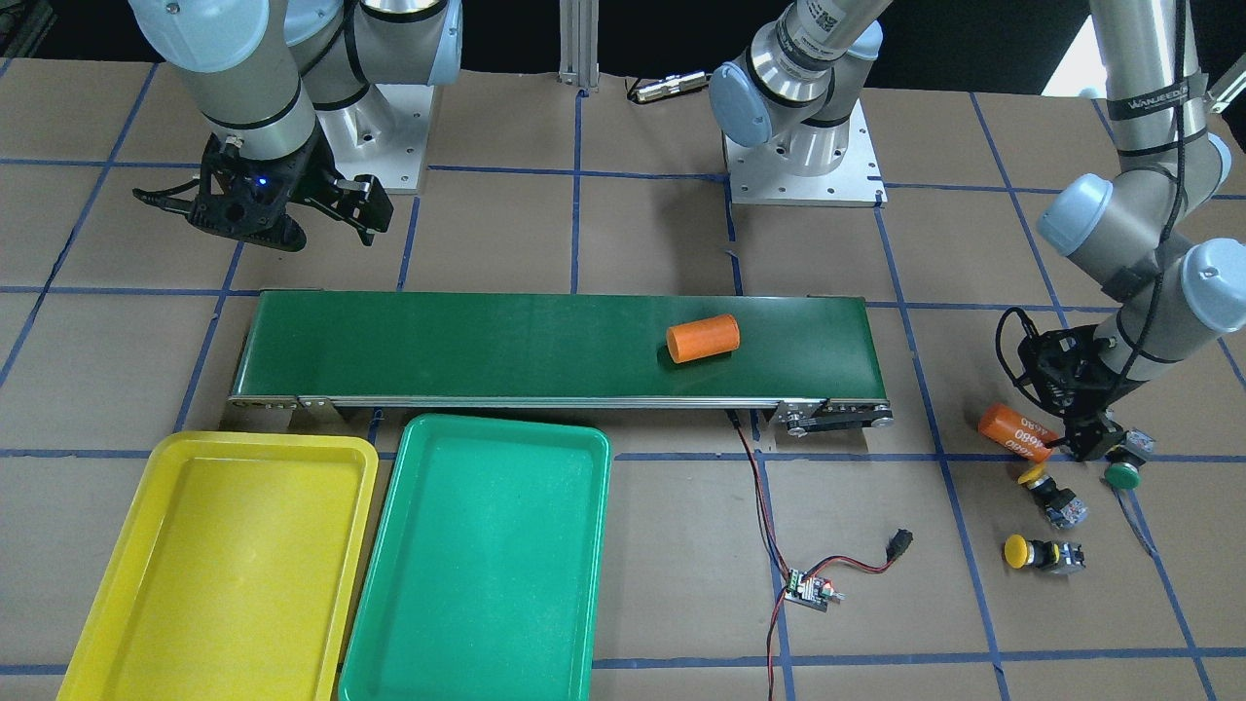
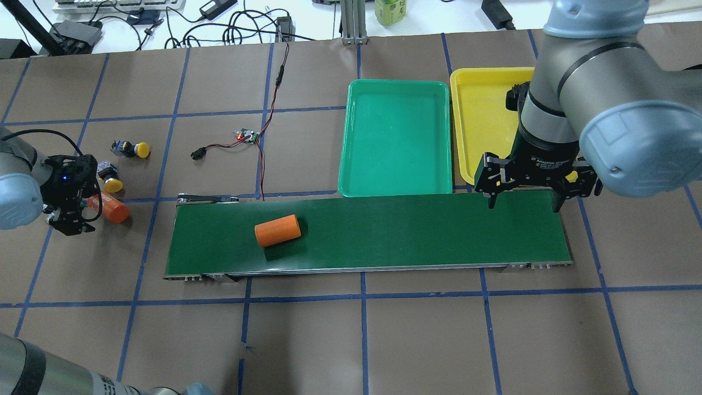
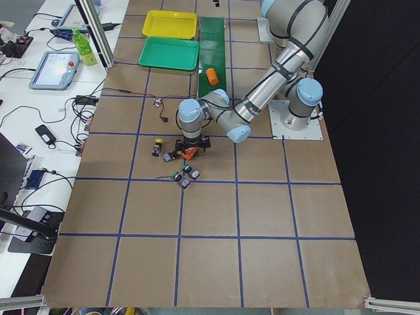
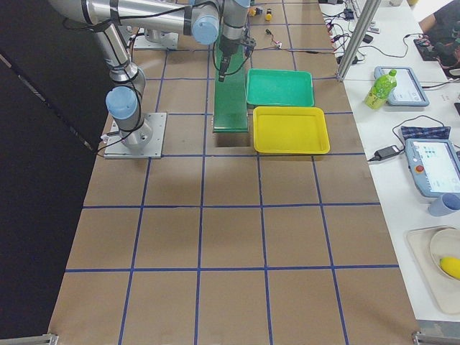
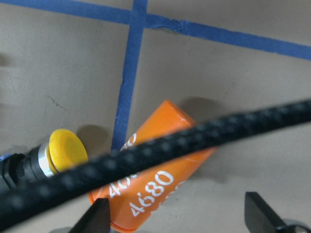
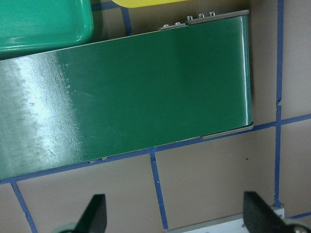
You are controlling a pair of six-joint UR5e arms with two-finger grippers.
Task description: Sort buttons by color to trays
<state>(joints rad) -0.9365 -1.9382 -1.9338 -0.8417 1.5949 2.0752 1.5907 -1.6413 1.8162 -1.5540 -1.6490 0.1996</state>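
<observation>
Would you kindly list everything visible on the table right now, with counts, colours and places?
yellow tray: one, bright yellow, beside the belt at the right arm's end.
green tray: one, green, alongside the yellow tray.
conveyor belt: one, dark green, across the table's middle.
orange cylinders: two, orange; one lying on the belt, one on the table under the left gripper.
yellow-capped buttons: two, on the table past the belt's left-arm end.
green-capped button: one plainly seen, beside the left gripper.
circuit board: one, small, with red and black wires, on the table between trays and buttons.
left gripper: open, over the table's orange cylinder.
right gripper: open, above the belt's tray end.
</observation>
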